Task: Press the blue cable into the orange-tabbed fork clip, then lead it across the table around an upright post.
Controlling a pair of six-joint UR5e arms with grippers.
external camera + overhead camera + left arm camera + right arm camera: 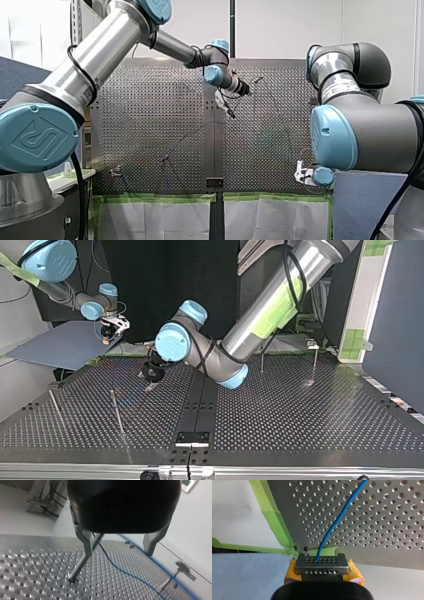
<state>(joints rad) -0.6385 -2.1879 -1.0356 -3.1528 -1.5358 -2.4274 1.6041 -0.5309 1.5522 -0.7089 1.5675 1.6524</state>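
Pinching blue cable (339,517) in right gripper (322,563), yellow pads (355,573) closed on it, just off corner of perforated table (374,542) edged with green tape (274,522). Holding left gripper (118,553) spread wide, low over table, one metal finger (86,543) just beside upright post (80,566). Trailing cable across table between those fingers.

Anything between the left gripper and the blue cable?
Nothing visible blocks it: the thin blue cable runs along the perforated metal table below my open left gripper. A slim upright metal post stands right beside one finger.
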